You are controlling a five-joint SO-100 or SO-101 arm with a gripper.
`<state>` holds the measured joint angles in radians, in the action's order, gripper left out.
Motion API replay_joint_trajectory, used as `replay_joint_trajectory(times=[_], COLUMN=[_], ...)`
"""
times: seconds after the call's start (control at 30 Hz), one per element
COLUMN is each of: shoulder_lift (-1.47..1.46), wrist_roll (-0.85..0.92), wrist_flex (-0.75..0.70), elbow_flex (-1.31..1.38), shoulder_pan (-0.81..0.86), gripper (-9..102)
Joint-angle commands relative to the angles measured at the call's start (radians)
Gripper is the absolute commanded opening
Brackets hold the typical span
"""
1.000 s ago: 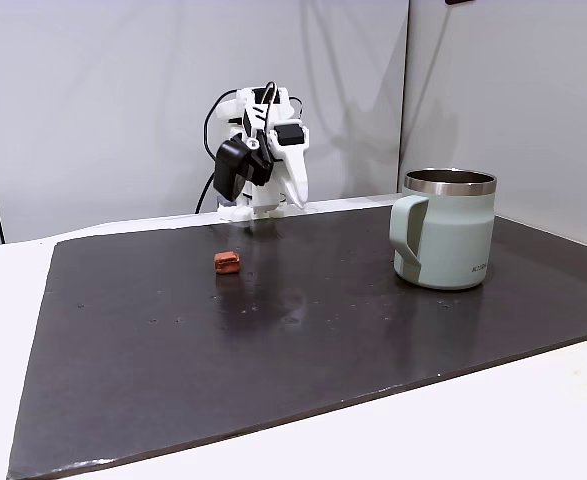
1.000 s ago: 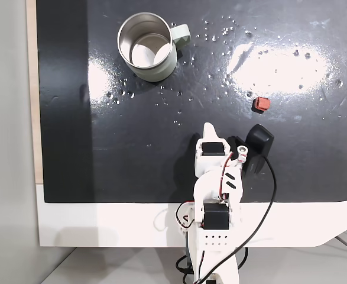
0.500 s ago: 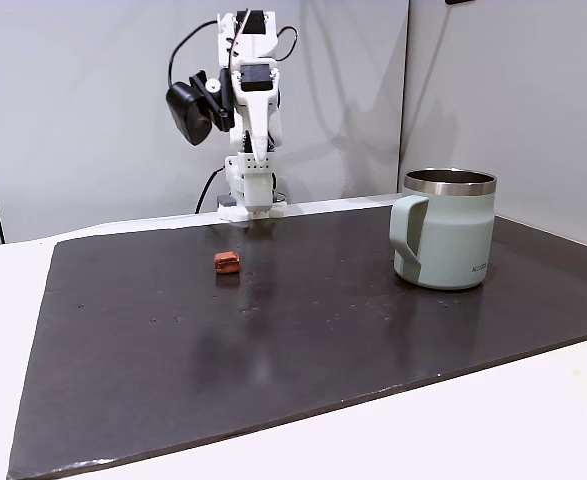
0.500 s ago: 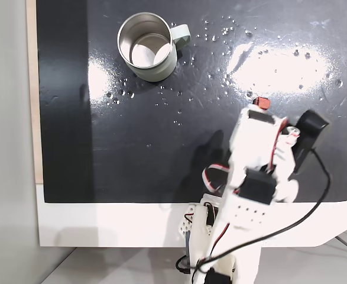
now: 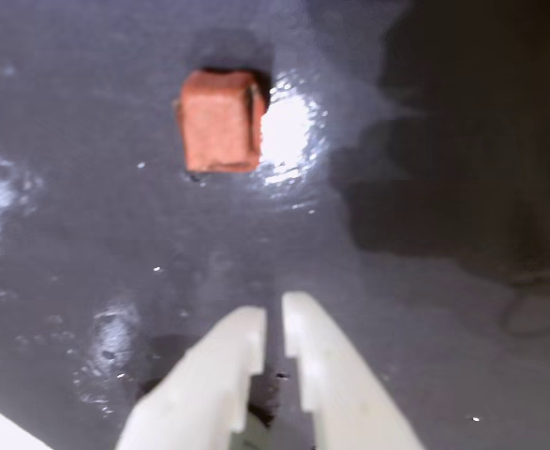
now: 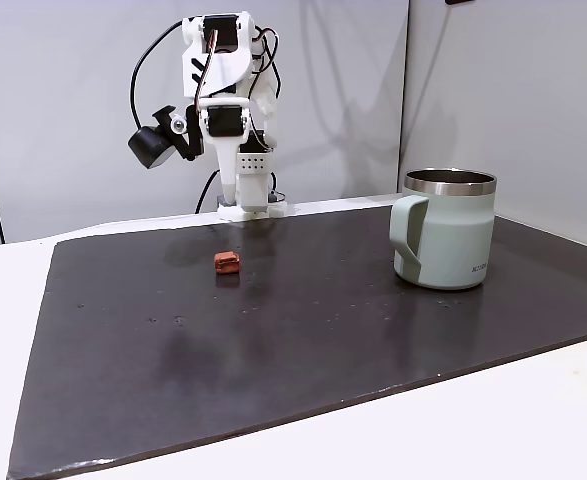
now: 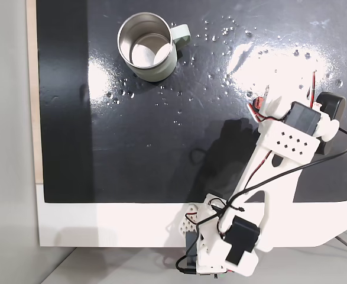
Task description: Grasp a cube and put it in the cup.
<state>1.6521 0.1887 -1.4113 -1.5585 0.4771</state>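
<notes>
Mug (image 7: pixel 146 48) first: seen from above in a fixed view, the pale green cup sits near the top left of the dark mat (image 7: pixel 132 148), handle pointing right, and the steel inside looks empty, just bare bottom. The white arm (image 7: pixel 279 160) reaches up from its base at the bottom edge toward the right side of the mat, its top link covering the spot over there, so the cube can't be picked out under it. A black camera (image 7: pixel 331 106) sticks out on the arm's right.

Side-on fixed view: the cup (image 6: pixel 445 240) stands upright on the right of the mat (image 6: pixel 303 330), well apart from the little rust-orange cube (image 6: pixel 226 262), which lies flat on the mat left of centre. The arm (image 6: pixel 223 110) is raised high behind the cube, folded over so it points down, nothing touching the cube.

Wrist view: gripper (image 5: pixel 273 323) comes in from the bottom, the two white fingers (image 5: pixel 232 352) nearly together with only a thin slit between them, holding nothing. The cube (image 5: pixel 220 120) sits on the mat ahead of the tips, a bit to the left, clearly apart from them, next to a bright glare patch
</notes>
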Motion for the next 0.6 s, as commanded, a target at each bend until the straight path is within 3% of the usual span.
replay_joint_trajectory(times=[0.0,0.17,0.3,0.33,0.57], shoulder_lift=[-0.038,-0.072,-0.104,-0.115,-0.173], wrist_roll=[0.021,0.040,0.061,0.061,0.077], wrist_flex=[-0.055,-0.081,-0.089,-0.091,-0.057], elbow_flex=[0.118,0.144,0.144,0.144,0.153], shoulder_pan=[-0.009,-0.006,0.015,0.020,0.058], gripper=[0,3,34,38,41])
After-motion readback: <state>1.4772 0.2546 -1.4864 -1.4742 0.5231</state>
